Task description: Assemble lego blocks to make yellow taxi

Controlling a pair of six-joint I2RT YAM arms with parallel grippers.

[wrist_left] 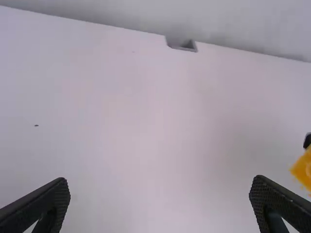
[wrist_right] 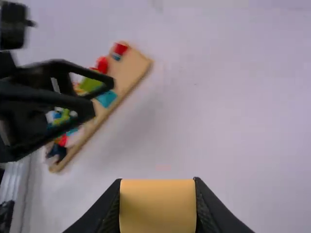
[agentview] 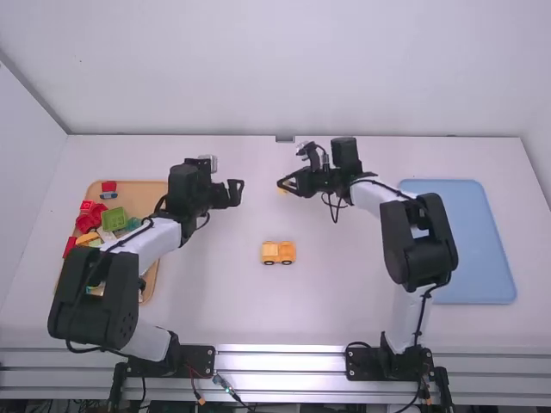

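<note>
Over the upper middle of the table, my right gripper (agentview: 284, 184) is shut on a yellow block (agentview: 282, 190). In the right wrist view the yellow block (wrist_right: 158, 206) fills the space between the fingertips of my right gripper (wrist_right: 158, 204). To its left in the high view, my left gripper (agentview: 237, 192) stands open, a short distance away. In the left wrist view my left gripper (wrist_left: 160, 189) has wide-apart fingers with bare table between them, and the yellow block (wrist_left: 303, 170) shows at the right edge. A yellow-orange toy vehicle base on wheels (agentview: 278, 252) rests on the table nearer the arms.
At the left, partly behind the left arm, a wooden tray (agentview: 147, 191) holds several coloured blocks, among them red and green ones. A blue tray (agentview: 482, 249) lies at the right, beside and partly behind the right arm. A wall closes off the table's far edge.
</note>
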